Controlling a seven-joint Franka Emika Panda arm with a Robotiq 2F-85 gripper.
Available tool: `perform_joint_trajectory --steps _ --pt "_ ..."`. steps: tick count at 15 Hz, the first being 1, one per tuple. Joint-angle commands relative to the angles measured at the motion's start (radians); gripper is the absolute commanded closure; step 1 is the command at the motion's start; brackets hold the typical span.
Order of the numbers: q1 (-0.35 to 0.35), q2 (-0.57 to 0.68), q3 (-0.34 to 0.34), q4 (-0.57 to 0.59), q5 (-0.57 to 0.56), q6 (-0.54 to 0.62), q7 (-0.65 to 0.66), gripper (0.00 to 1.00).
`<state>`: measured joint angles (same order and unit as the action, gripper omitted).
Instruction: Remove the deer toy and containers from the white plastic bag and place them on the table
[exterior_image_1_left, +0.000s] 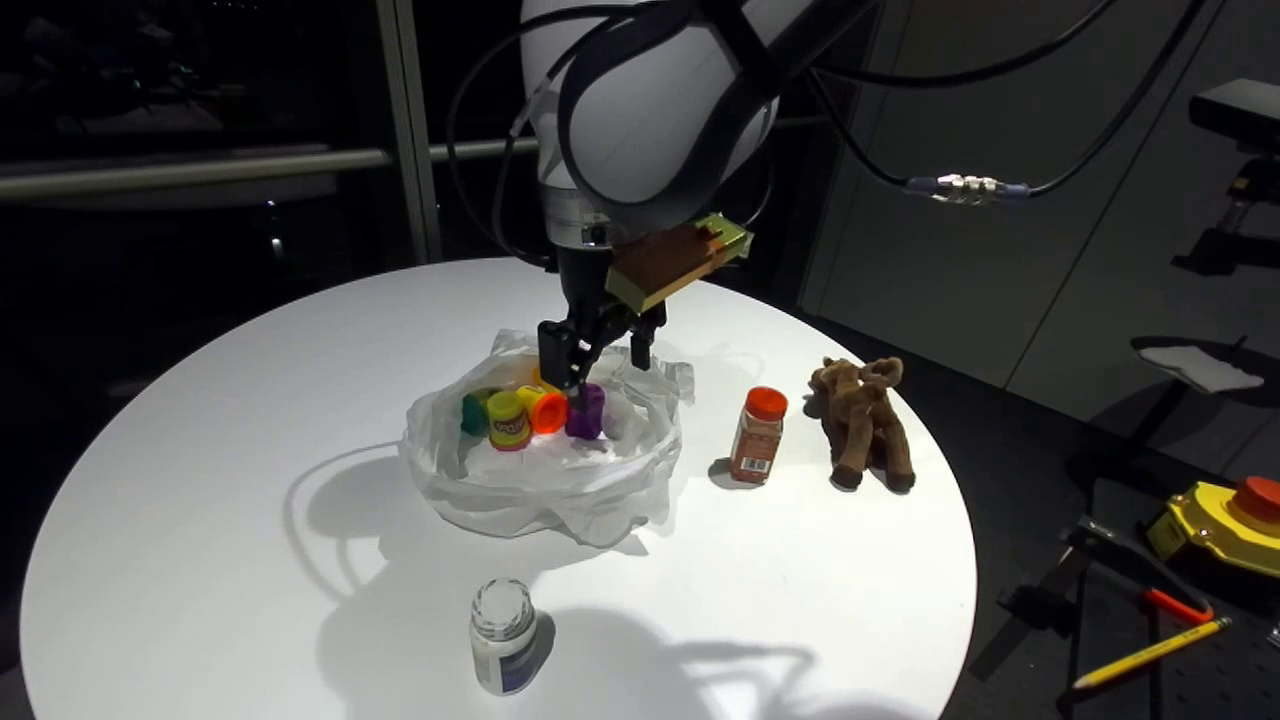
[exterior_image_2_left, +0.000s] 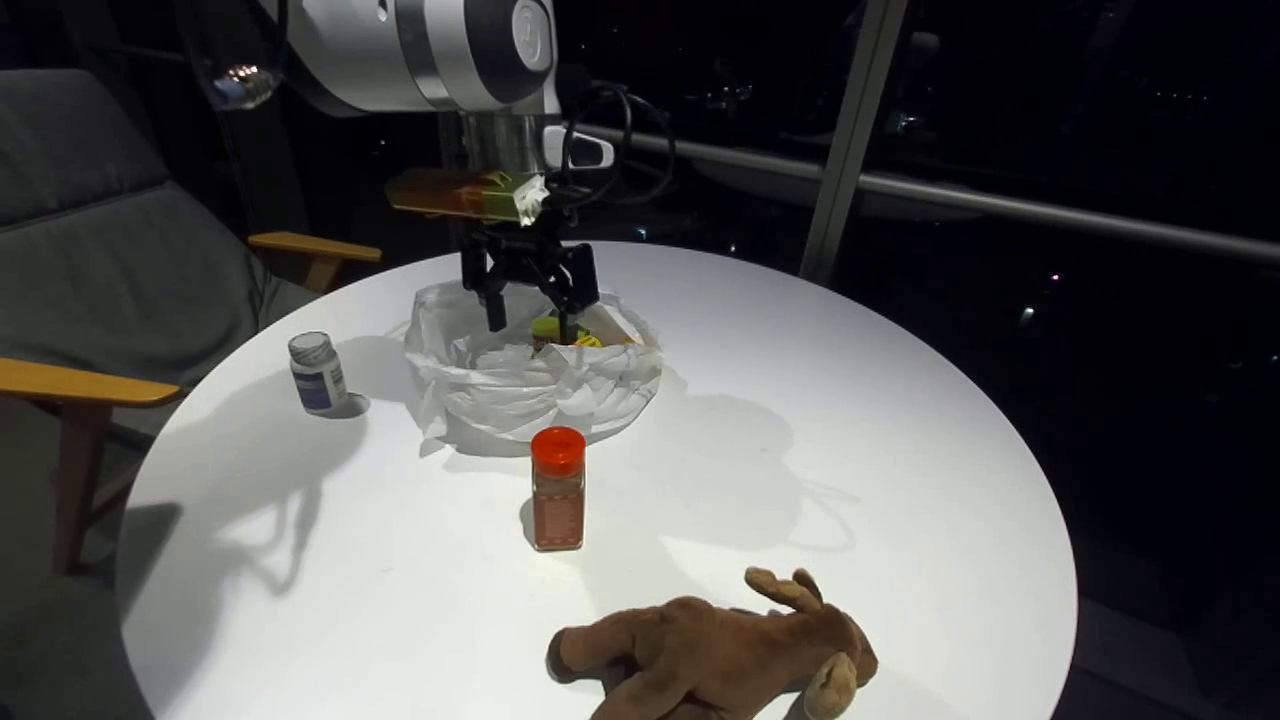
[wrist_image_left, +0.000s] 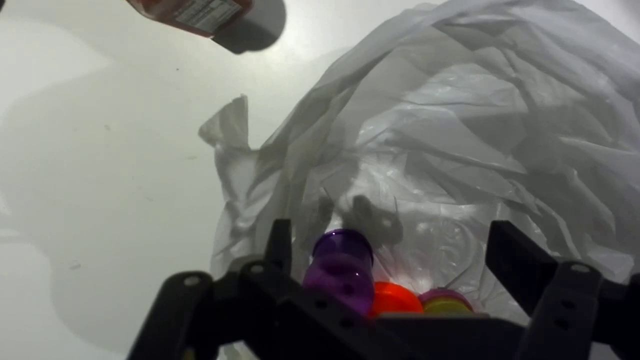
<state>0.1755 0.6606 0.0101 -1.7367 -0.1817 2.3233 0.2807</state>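
Across an exterior view, deer toy (exterior_image_2_left: 730, 655), head rightward.

You are reading a blurred "Play-Doh" on the yellow-green container (exterior_image_1_left: 509, 422); the red-capped jar (exterior_image_1_left: 757, 438) is showing you a barcode (exterior_image_1_left: 755, 465), the white bottle (exterior_image_1_left: 503, 637) a label (exterior_image_1_left: 519, 668) too small to read.

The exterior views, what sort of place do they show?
Likely a robotics lab or office lounge, though I can't be sure. A yellow box with what looks like a red emergency stop sits near the round white table, and a grey chair with wooden armrests stands beside it.
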Motion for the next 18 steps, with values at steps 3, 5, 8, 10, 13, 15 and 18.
perform_joint_trajectory --steps 3,5,8,10,13,15,18 --pt "-0.038 0.042 0.035 0.084 0.068 0.001 -0.154 0.00" --pt "-0.045 0.063 0.040 0.104 0.087 -0.009 -0.174 0.00" --pt "-0.039 0.109 0.037 0.127 0.119 0.018 -0.155 0.00" --pt "-0.022 0.136 0.015 0.146 0.103 0.029 -0.125 0.00" --pt "-0.006 0.175 -0.014 0.179 0.088 0.029 -0.089 0.00" --pt "0.000 0.195 -0.028 0.196 0.084 0.022 -0.075 0.00" --pt "0.001 0.218 -0.035 0.218 0.090 0.018 -0.064 0.00"
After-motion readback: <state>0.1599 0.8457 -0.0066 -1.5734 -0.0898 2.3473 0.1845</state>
